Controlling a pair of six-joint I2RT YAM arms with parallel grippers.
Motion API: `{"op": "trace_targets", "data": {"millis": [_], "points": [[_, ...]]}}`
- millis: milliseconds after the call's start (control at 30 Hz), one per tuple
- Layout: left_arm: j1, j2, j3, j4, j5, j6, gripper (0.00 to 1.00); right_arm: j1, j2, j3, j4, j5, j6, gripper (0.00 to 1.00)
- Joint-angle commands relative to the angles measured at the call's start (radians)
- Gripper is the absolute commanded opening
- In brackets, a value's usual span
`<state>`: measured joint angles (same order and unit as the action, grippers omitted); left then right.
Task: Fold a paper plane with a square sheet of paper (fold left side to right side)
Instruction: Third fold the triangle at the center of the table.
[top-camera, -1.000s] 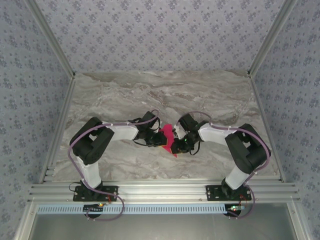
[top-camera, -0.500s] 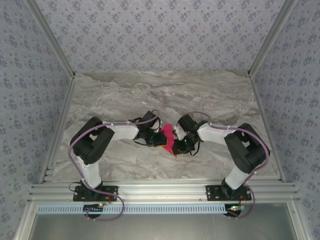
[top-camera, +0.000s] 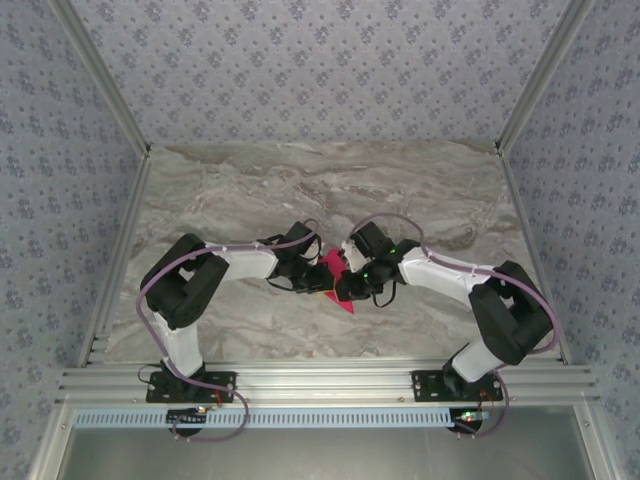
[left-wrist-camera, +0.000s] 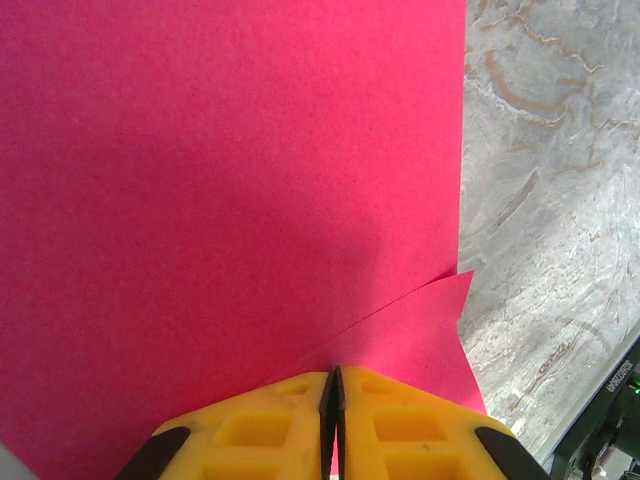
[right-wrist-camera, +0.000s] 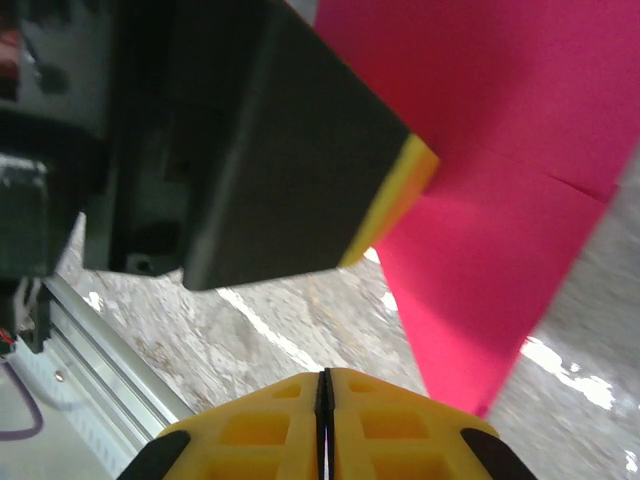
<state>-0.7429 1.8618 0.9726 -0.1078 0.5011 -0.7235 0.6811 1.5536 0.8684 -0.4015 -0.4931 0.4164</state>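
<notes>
Marbled worktop, and mid-surface the paper plane sits between both arms. Left end effector looks clamped on its edge. Right end effector is pressed together, seemingly empty. Best play: firm left pinch, right tip sweeping the crease flat.

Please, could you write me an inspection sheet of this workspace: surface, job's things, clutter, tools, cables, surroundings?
Surface: marbled table, no marks seen.
Job's things: pink paper, partly folded with a crease showing, between the two tools.
Clutter: nothing seen.
Tools: left tool shut, tips against the paper, a real grip not certain; right tool shut, beside the paper's pointed corner.
Cables: purple cable along each arm, off the paper.
Surroundings: patterned walls; metal rail at near edge.
</notes>
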Motion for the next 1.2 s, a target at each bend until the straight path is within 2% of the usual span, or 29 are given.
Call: {"op": "trace_targets", "data": {"millis": [0, 200, 467, 967, 1167], "points": [[-0.008, 0.056, -0.015, -0.082, -0.107, 0.021, 0.12, 0.023, 0.061, 0.001, 0.079, -0.007, 0.090, 0.11], [-0.007, 0.053, -0.016, -0.086, -0.107, 0.023, 0.12, 0.022, 0.119, -0.008, 0.086, 0.020, 0.101, 0.10], [-0.007, 0.057, -0.013, -0.087, -0.110, 0.022, 0.12, 0.000, 0.123, -0.051, 0.062, 0.043, 0.105, 0.10], [-0.007, 0.067, -0.008, -0.104, -0.124, 0.032, 0.12, -0.100, 0.031, -0.158, 0.017, 0.042, 0.085, 0.10], [-0.006, 0.071, 0.001, -0.110, -0.124, 0.036, 0.12, -0.106, 0.012, -0.176, -0.039, 0.047, 0.054, 0.10]]}}
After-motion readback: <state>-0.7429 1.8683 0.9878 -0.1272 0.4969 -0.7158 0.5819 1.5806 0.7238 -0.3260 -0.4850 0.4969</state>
